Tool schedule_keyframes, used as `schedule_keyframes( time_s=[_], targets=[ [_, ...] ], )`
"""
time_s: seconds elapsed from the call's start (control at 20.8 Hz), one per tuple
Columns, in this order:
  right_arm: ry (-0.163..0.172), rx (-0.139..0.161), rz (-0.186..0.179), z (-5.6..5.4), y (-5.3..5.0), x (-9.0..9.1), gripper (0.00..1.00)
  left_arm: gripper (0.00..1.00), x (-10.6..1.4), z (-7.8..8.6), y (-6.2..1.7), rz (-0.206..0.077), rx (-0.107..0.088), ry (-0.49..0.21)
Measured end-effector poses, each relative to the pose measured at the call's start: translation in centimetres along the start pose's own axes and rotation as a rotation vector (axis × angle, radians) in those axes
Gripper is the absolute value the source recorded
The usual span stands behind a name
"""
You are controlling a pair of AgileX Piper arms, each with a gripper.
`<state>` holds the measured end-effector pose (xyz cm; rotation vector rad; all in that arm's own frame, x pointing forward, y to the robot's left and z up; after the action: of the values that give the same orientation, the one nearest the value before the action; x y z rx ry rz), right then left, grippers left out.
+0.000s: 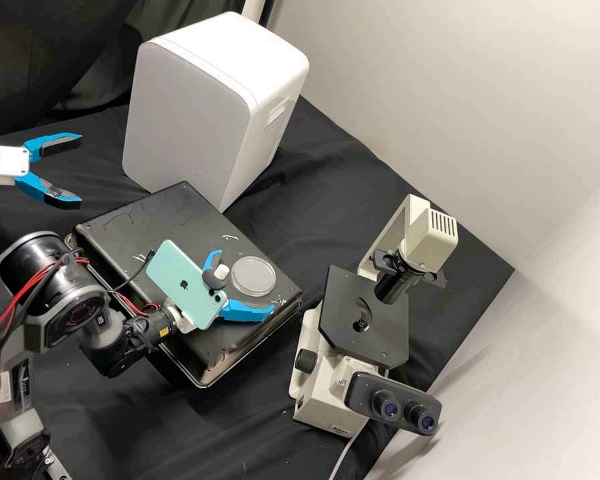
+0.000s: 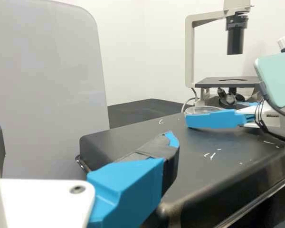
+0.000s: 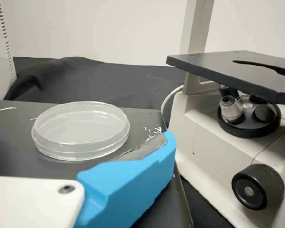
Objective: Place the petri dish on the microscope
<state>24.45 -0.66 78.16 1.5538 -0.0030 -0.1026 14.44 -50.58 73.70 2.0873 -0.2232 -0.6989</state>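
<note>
A clear petri dish lies flat on a black raised platform, near its right corner. My right gripper is open and low over the platform; one blue finger runs along the dish's near side, and the other finger stands at its far left side. The fingers are apart from the dish's wall. The microscope stands to the right, its black stage bare. My left gripper hangs open at the far left, holding nothing.
A tall white box stands behind the platform. The microscope's lamp head hangs over the stage, and its eyepieces point forward. A white wall closes the bench's right side. Black cloth covers the bench.
</note>
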Motion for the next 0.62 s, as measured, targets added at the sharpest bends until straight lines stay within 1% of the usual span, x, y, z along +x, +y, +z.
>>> schedule_keyframes(
  time_s=[0.05, 0.1, 0.43, 0.48, 0.58, 0.62],
  targets=[
    [0.0, -0.008, -0.001, 0.0, -0.1, 0.2, 1.0, 1.0, 0.0, 0.0, 0.0, 0.0, 0.0, 0.0],
    [0.0, -0.009, 0.001, 0.0, -0.1, 0.4, 1.0, 1.0, 0.0, 0.0, 0.0, 0.0, 0.0, 0.0],
    [-0.013, -0.007, 0.044, 0.2, 0.1, 2.4, 1.0, 1.0, 0.0, 0.0, 0.0, 0.0, 0.0, 0.0],
    [-0.019, -0.005, 0.05, 0.3, 0.0, 2.7, 1.0, 1.0, 0.0, 0.0, 0.0, 0.0, 0.0, 0.0],
    [-0.018, -0.012, 0.064, 0.2, 0.0, 3.3, 1.0, 1.0, 0.0, 0.0, 0.0, 0.0, 0.0, 0.0],
    [-0.02, -0.013, 0.065, 0.3, -0.1, 3.6, 1.0, 1.0, 0.0, 0.0, 0.0, 0.0, 0.0, 0.0]
  ],
)
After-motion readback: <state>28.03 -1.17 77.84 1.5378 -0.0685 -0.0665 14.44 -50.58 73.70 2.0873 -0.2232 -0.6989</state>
